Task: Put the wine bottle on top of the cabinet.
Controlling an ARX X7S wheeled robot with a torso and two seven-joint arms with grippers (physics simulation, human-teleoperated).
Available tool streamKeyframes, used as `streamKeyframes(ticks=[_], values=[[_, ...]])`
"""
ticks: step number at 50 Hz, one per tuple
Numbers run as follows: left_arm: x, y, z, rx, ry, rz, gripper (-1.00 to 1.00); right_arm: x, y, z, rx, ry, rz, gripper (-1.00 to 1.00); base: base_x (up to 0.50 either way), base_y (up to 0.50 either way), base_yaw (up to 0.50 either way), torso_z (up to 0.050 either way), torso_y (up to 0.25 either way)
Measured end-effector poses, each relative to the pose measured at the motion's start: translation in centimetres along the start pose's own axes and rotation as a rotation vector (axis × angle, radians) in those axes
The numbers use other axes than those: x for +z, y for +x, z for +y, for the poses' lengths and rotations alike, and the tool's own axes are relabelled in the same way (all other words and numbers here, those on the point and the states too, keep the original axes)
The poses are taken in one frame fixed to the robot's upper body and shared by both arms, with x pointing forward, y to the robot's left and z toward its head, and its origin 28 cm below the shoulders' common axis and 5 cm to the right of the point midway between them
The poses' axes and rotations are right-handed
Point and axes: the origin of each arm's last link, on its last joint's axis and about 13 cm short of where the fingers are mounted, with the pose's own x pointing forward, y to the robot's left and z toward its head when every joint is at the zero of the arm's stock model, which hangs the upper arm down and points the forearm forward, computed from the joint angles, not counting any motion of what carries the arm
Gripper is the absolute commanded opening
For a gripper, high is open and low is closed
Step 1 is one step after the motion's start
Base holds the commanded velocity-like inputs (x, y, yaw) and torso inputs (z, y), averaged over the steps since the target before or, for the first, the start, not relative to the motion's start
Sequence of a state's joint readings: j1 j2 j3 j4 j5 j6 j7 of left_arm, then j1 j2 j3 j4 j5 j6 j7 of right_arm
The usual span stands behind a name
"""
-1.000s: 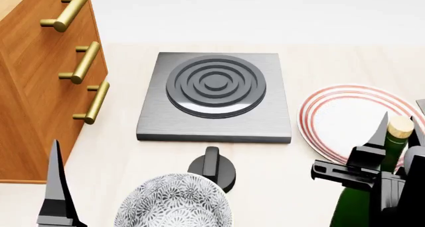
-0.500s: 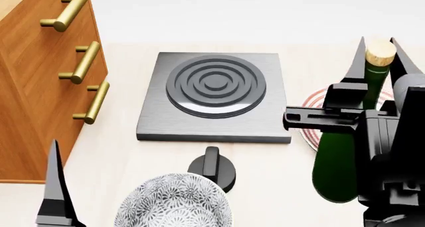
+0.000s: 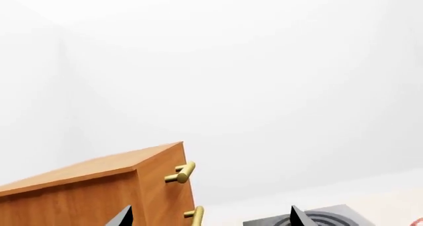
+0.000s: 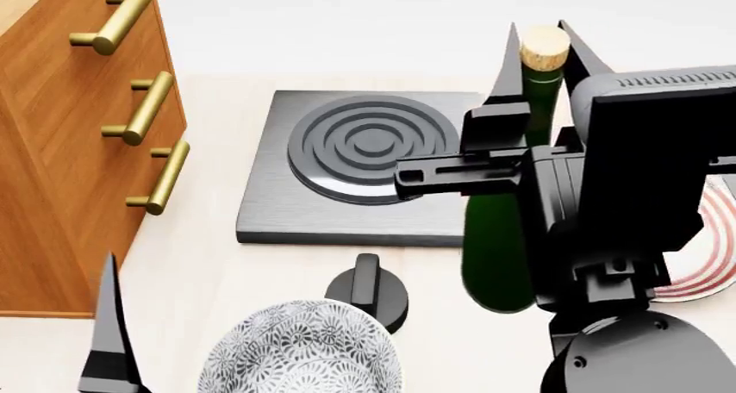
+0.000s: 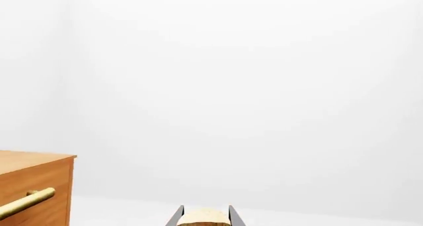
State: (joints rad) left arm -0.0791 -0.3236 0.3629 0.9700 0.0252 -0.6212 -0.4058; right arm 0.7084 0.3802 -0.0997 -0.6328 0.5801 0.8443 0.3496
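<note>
My right gripper (image 4: 540,53) is shut on the wine bottle (image 4: 502,246), a dark green bottle with a tan cork (image 4: 544,46), and holds it upright in the air over the right edge of the hob. In the right wrist view the cork (image 5: 204,218) sits between my fingertips (image 5: 176,217). The reddish-brown cabinet (image 4: 69,143) with gold bar handles stands at the far left; its top also shows in the left wrist view (image 3: 86,169) and the right wrist view (image 5: 26,161). My left gripper (image 3: 209,217) is open and empty, low by the cabinet's front.
A grey square hob (image 4: 345,165) with ringed burner lies in the middle. A patterned bowl (image 4: 299,350) sits near the front with a black knob (image 4: 368,291) behind it. A red-ringed white plate (image 4: 707,255) lies at the right, mostly hidden by my right arm.
My right arm has lifted the bottle off the table and carried it up and to the left, toward the hob. The left fingertip has shifted slightly right.
</note>
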Motion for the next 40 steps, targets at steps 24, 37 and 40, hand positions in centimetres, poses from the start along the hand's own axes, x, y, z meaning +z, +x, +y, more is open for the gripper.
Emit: streamKeyframes(ticks=[24, 37, 40], values=[[-0.2, 0.1, -1.5, -0.125, -0.053, 0.043, 1.00, -0.8, 0.7, 1.7, 0.071, 0.026, 0.009, -1.00, 0.00, 0.00, 0.00, 0.000, 0.001], [-1.3, 2.3, -3.7, -0.372, -0.121, 0.083, 1.00, -0.6, 0.8, 2.0, 0.089, 0.030, 0.004, -1.00, 0.00, 0.00, 0.00, 0.000, 0.001], [-1.7, 3.0, -4.3, -0.425, -0.129, 0.095, 1.00, -0.6, 0.8, 2.1, 0.095, 0.031, 0.002, -1.00, 0.00, 0.00, 0.00, 0.000, 0.000]])
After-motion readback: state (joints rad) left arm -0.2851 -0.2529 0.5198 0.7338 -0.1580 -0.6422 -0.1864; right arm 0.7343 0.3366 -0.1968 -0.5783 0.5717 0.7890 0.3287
